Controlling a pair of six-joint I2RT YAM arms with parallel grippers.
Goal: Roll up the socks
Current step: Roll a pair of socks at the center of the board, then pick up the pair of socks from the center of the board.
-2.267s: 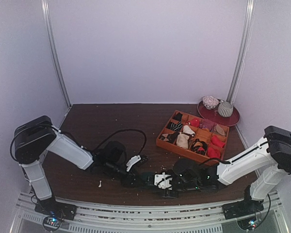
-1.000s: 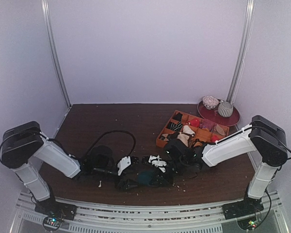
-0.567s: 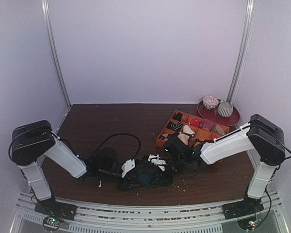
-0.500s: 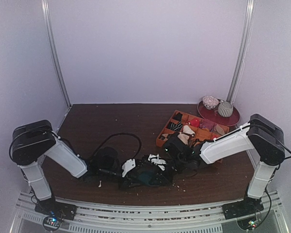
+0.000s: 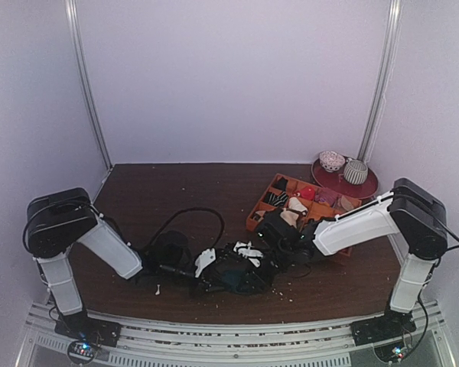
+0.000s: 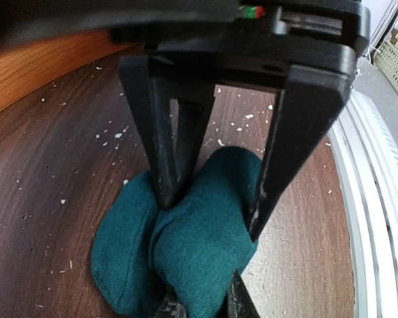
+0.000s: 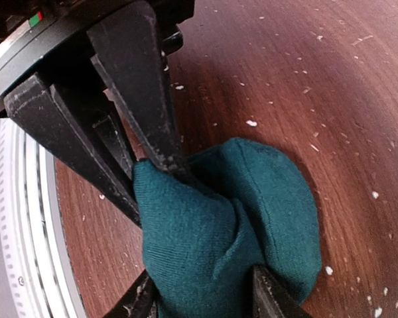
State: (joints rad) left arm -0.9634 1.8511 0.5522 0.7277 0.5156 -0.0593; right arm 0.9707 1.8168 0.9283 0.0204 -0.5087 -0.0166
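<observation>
The socks (image 5: 234, 277) are a bunched dark teal bundle on the brown table near the front middle. They show clearly in the left wrist view (image 6: 186, 245) and the right wrist view (image 7: 219, 232). My left gripper (image 5: 214, 269) comes in from the left, my right gripper (image 5: 252, 258) from the right, and they meet nose to nose at the bundle. The left gripper (image 6: 205, 308) is shut on the fabric at its near side. The right gripper (image 7: 205, 301) also pinches the fabric between its fingertips. The cartoon end is hidden.
An orange tray (image 5: 254, 222) of rolled socks stands right of centre, just behind the right arm. A red plate (image 5: 367, 187) with a patterned bowl and a striped cup sits at the back right. A black cable (image 5: 190, 212) loops behind the left gripper. Crumbs dot the table.
The right gripper moved back a little toward the tray. The socks, earlier stretched between the grippers, are now bunched into a short bundle between them.
</observation>
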